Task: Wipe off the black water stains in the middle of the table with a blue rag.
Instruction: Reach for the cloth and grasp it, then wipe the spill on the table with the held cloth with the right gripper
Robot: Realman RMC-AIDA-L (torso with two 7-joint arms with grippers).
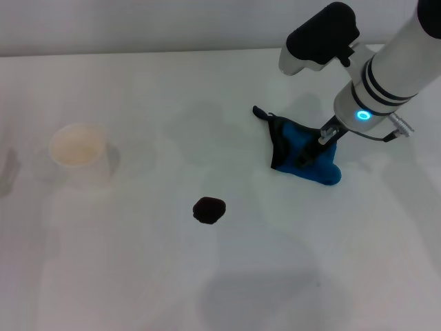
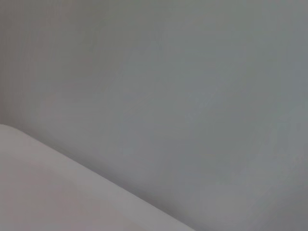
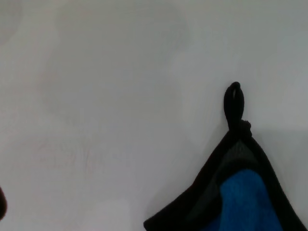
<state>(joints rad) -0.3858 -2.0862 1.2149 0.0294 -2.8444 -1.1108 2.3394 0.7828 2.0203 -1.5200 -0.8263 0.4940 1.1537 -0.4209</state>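
The blue rag (image 1: pixel 306 153) with black edging lies bunched on the white table (image 1: pixel 138 276) at the right, its black loop (image 1: pixel 260 112) pointing toward the back left. My right gripper (image 1: pixel 312 147) comes down from the right onto the rag and is closing on it. The black water stain (image 1: pixel 208 209) is a small dark blot near the table's middle, to the front left of the rag and apart from it. The right wrist view shows the rag's corner (image 3: pixel 240 202) and loop (image 3: pixel 234 103). My left gripper is out of view.
A white paper cup (image 1: pixel 78 146) stands at the left of the table, well away from the stain. The left wrist view shows only a plain grey surface and a pale edge (image 2: pixel 48 192).
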